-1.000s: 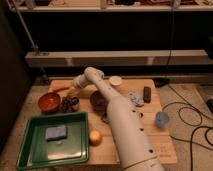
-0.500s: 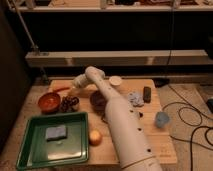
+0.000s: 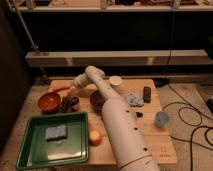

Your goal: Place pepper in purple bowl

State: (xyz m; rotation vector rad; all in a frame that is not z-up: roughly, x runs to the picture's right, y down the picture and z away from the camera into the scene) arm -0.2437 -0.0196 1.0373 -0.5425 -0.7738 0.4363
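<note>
At the near left corner of the tabletop sits a green tray with 1 blue sponge lying flat inside it. Just beside the tray's right wall rests 1 round orange fruit. From the near edge the robot's white arm reaches back across the middle of the tabletop. Near the right edge stands a pale blue cup.

Farther back, close to the left edge, is an orange-red bowl, with a cluster of dark grapes just beside it on its right. The purple bowl comes next, near the centre, its right part hidden behind the arm. Right of the arm lie a grey-blue crumpled object and a dark block.

Toward the far left corner the pepper lies on the wood behind the orange-red bowl, apart from the purple bowl. The gripper is at the pepper's right end. Whether it is spread or pinching the pepper, I cannot tell. By the far edge sits 1 pale round disc.
</note>
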